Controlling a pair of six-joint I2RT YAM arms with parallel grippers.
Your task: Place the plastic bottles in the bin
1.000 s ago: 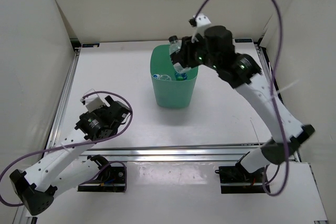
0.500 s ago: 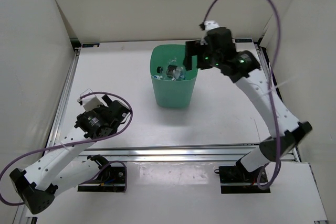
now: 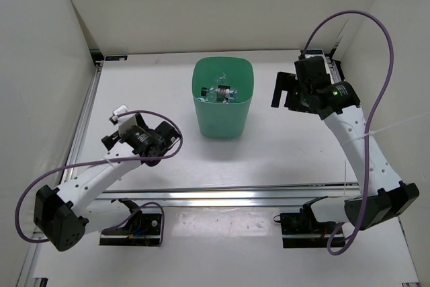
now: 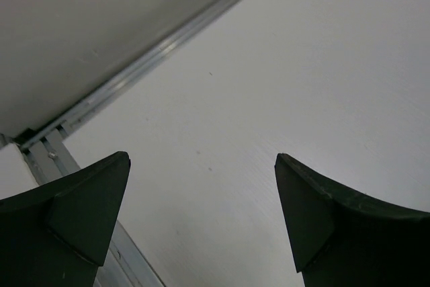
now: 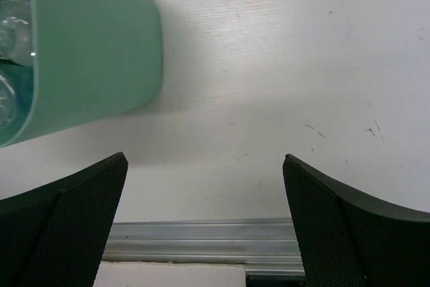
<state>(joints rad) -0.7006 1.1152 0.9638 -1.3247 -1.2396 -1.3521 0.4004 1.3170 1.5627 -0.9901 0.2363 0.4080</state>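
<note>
The mint-green bin [image 3: 224, 115] stands upright at the table's middle, and the plastic bottles [image 3: 220, 92] lie inside it, clear ones with blue labels showing among them. My right gripper [image 3: 281, 92] hangs open to the right of the bin, apart from it and holding nothing. In the right wrist view the open gripper [image 5: 205, 159] looks down on bare table, with the bin [image 5: 94, 52] at the upper left and bottles [image 5: 12, 28] visible through its mouth. My left gripper [image 3: 111, 132] is held up at the left, open and empty [image 4: 201, 157] over white table.
Aluminium rails run along the table's edges [image 4: 101, 92] [image 5: 201, 240] [image 3: 87, 112]. White walls close in the left, back and right sides. Purple cables loop from both arms.
The right gripper opened over the bin, the bottle it held dropped in, and the arm drew back to the right. The left wrist has turned toward the left rail.
</note>
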